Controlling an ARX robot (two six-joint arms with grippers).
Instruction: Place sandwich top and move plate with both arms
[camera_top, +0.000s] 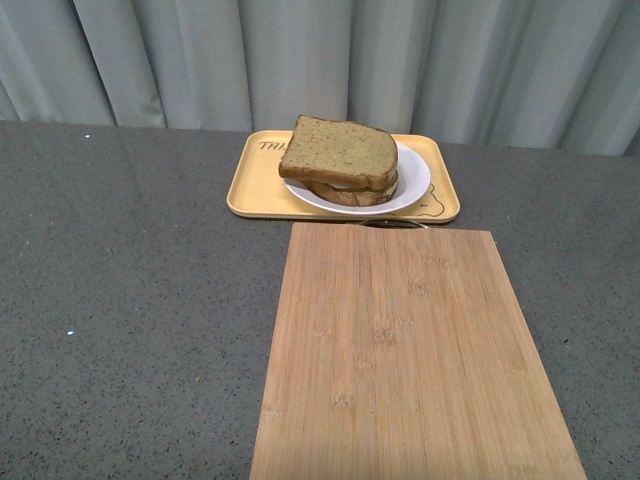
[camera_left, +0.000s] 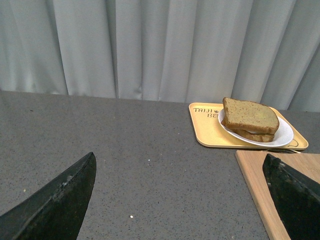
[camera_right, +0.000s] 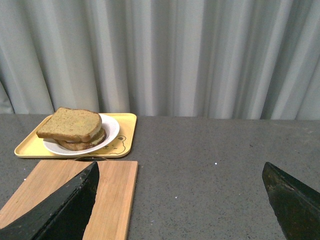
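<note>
Sandwich top (camera_top: 338, 152) stacked on lower slice, on plate (camera_top: 412, 178), inside yellow tray (camera_top: 255, 180) at counter (camera_top: 120, 290) far edge, behind cutting board (camera_top: 410, 350). Well apart from left gripper (camera_left: 180, 200) and right gripper (camera_right: 180, 200); both spread wide, grasping nothing.

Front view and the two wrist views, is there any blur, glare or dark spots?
Front view: soft, even light, sharp on the sandwich top and plate, no glare. Left wrist view: the left gripper fingers are dark, soft-edged silhouettes. Right wrist view: likewise for the right gripper.
</note>
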